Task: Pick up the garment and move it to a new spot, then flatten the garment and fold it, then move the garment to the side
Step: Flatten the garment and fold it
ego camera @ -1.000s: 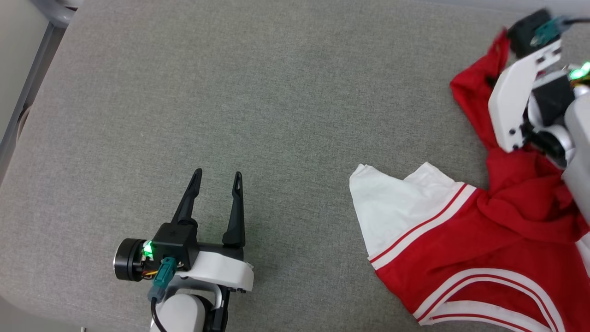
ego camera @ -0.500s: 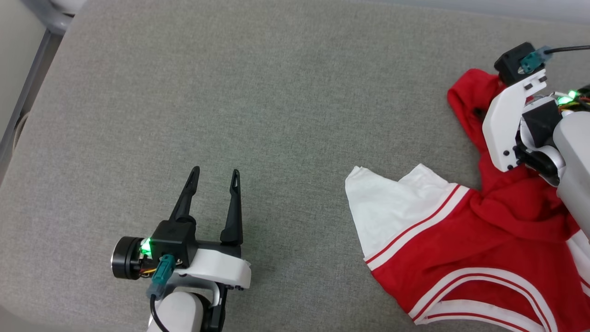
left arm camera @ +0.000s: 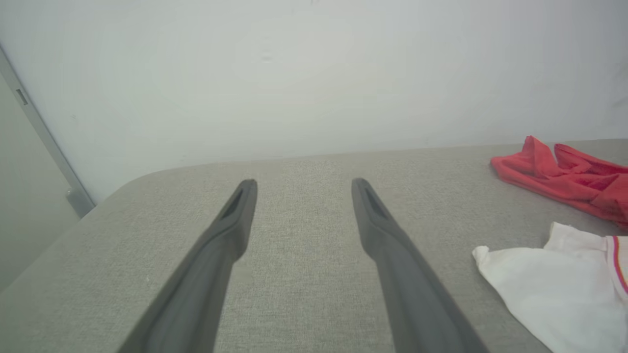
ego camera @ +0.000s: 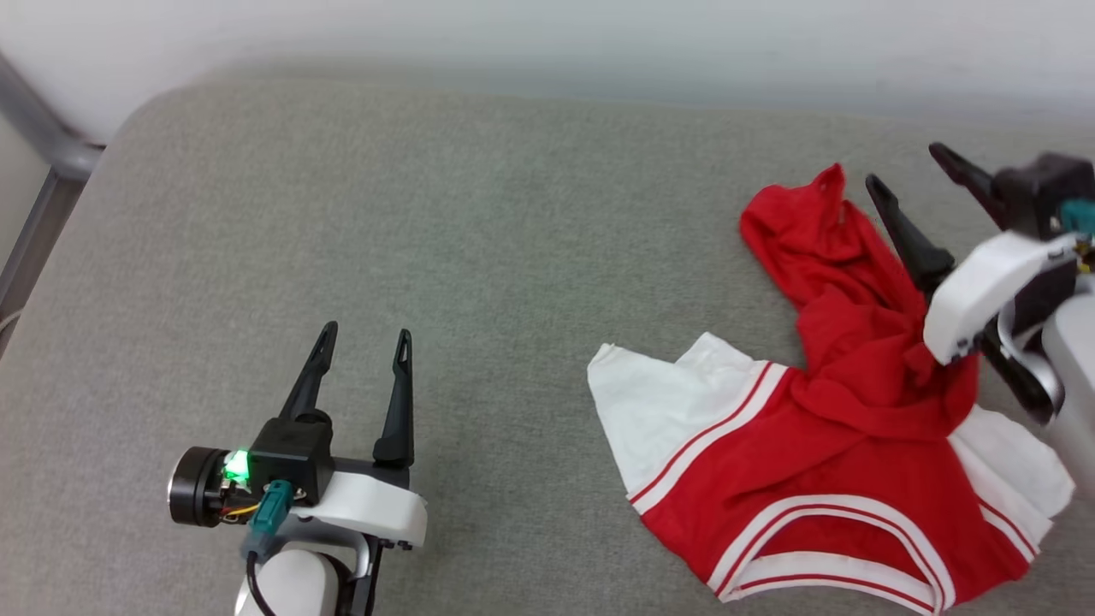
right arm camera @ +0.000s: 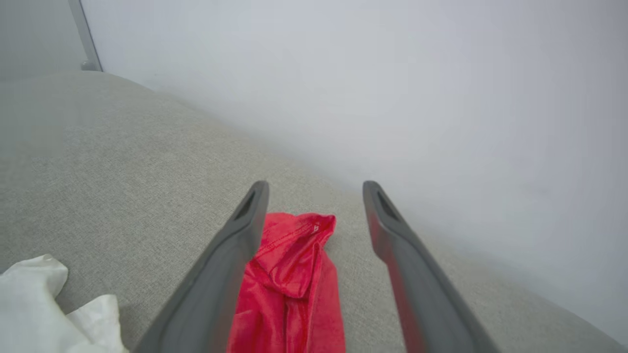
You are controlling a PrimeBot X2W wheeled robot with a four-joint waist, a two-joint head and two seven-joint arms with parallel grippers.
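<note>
The garment (ego camera: 821, 462), a red T-shirt with white sleeves and striped trim, lies crumpled on the right part of the grey surface (ego camera: 479, 257). One red corner of it stretches toward the back. My right gripper (ego camera: 907, 171) hovers open just right of that red corner, nothing between its fingers. In the right wrist view the red cloth (right arm camera: 289, 284) lies below the spread fingers (right arm camera: 245, 220). My left gripper (ego camera: 364, 338) stands open over bare surface at the lower left, well apart from the garment (left arm camera: 554, 274), whose white sleeve and red fold show at the right.
A pale wall (ego camera: 547, 34) runs along the back edge of the grey padded surface. A grey metal post (ego camera: 43, 145) stands at the far left corner. Bare grey surface spreads between the two grippers.
My right gripper has opened and let go of the garment's red corner, which now lies on the surface. The head camera has tilted up, so the wall has come into view.
</note>
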